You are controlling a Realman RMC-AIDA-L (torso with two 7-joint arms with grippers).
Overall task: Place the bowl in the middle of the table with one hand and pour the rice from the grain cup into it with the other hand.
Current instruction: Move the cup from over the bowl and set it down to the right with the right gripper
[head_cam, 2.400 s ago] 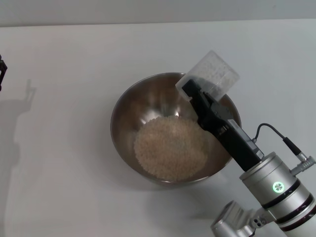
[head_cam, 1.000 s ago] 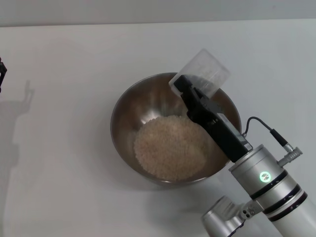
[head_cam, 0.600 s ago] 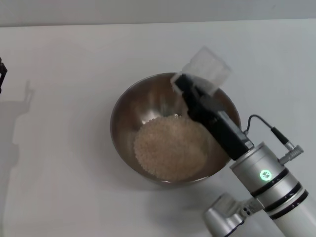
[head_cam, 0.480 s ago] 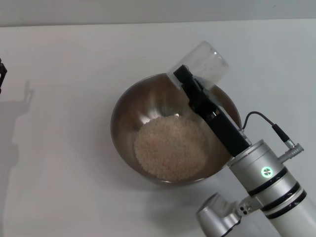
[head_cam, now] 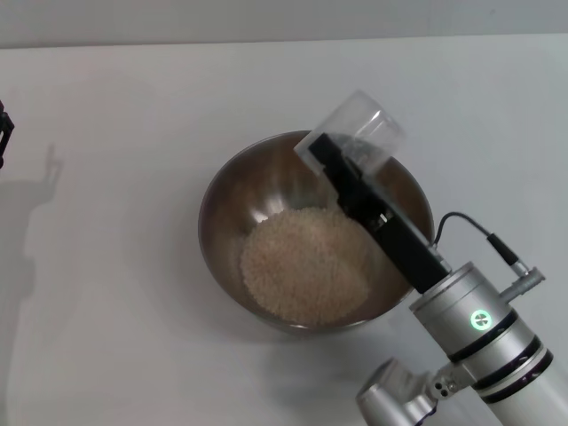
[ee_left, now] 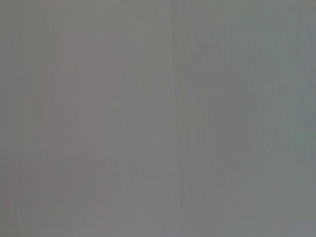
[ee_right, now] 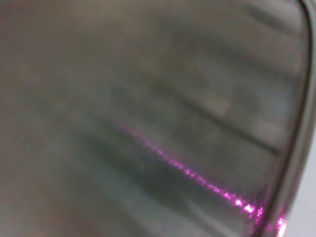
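Note:
The steel bowl (head_cam: 209, 206) stands in the middle of the white table (head_cam: 106, 302) with a mound of rice (head_cam: 306, 266) in its bottom. My right gripper (head_cam: 332, 156) is shut on the clear grain cup (head_cam: 366, 127), which is tilted above the bowl's far right rim with its mouth toward the bowl. No grains show inside the cup. The right wrist view is filled by the bowl's inner wall (ee_right: 148, 123) and its rim (ee_right: 297, 123). My left gripper (head_cam: 3, 133) is only a dark sliver at the far left edge.
The right arm's silver wrist (head_cam: 484, 342) with a black cable (head_cam: 470, 222) hangs over the table's near right corner. The left arm's shadow (head_cam: 35, 204) lies on the table at the left. The left wrist view shows only plain grey.
The right gripper has rocked the grain cup over the bowl's rim and shifted slightly left. Grains seen in the cup at first no longer show. The bowl has stayed put.

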